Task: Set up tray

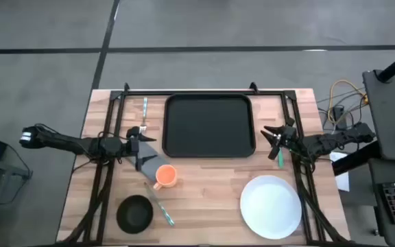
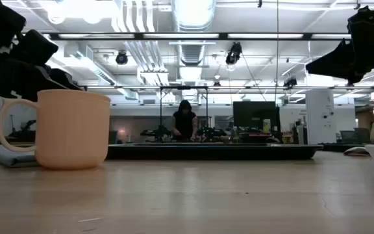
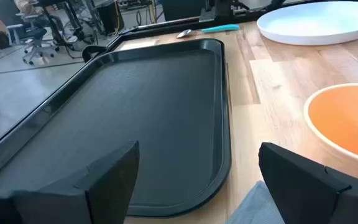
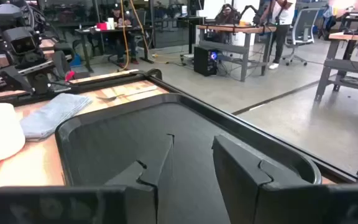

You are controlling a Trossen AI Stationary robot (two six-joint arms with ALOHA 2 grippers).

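The black tray (image 1: 210, 127) lies flat on the wooden table toward its far edge; it also fills the left wrist view (image 3: 123, 106) and the right wrist view (image 4: 135, 137). My left gripper (image 1: 141, 140) hovers open just left of the tray, over a grey folded napkin (image 1: 146, 163), with nothing between its fingers (image 3: 104, 180). My right gripper (image 1: 274, 139) hovers just right of the tray, its fingers (image 4: 247, 168) partly apart and empty. Both grippers are above the table in the low view.
An orange mug (image 1: 165, 176) stands near the napkin, a black bowl (image 1: 134, 213) at the near left, a white plate (image 1: 271, 206) at the near right. A fork (image 1: 145, 110) lies left of the tray. Teal-handled utensils lie by the bowl (image 1: 163, 209) and under my right gripper (image 1: 278, 159).
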